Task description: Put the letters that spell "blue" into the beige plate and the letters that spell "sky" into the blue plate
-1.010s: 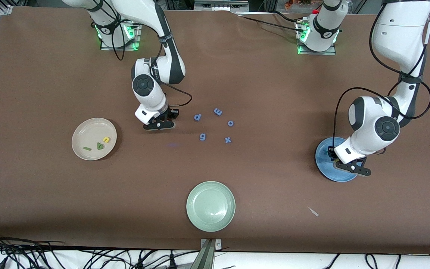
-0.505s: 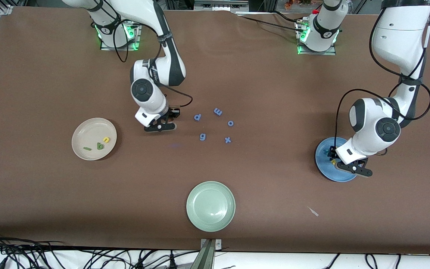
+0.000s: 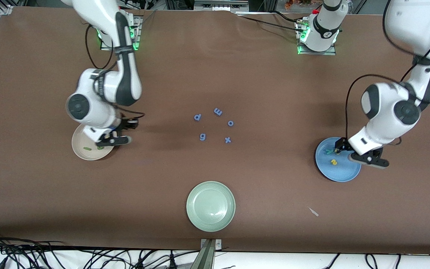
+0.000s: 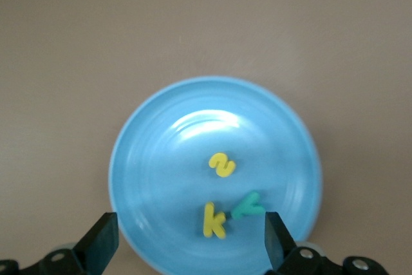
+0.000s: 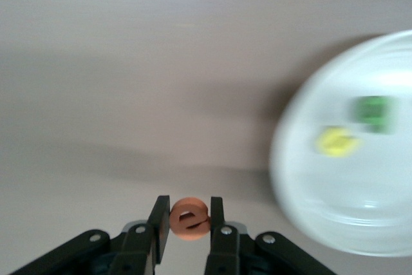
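My right gripper (image 3: 113,141) hangs over the edge of the beige plate (image 3: 80,140), shut on the orange e (image 5: 189,218). In that plate lie a green l (image 3: 87,148), a dark green b (image 5: 373,113) and a yellow u (image 5: 336,142). My left gripper (image 3: 368,160) is open above the blue plate (image 3: 343,172) and holds nothing. The blue plate (image 4: 161,152) contains a yellow s (image 4: 222,165), a yellow k (image 4: 213,219) and a teal y (image 4: 248,205). In the front view the s (image 3: 333,161) and y (image 3: 329,151) show, while the k is hidden by the hand.
Several all-blue letters lie mid-table: p (image 3: 198,117), m (image 3: 218,111), o (image 3: 230,123), g (image 3: 202,137), x (image 3: 228,140). A pale green plate (image 3: 210,206) sits nearer the front camera. A small scrap (image 3: 314,212) lies toward the left arm's end.
My right arm carried the orange e from beside the blue letters to the beige plate. My left gripper opened, left a yellow letter in the blue plate and lifted.
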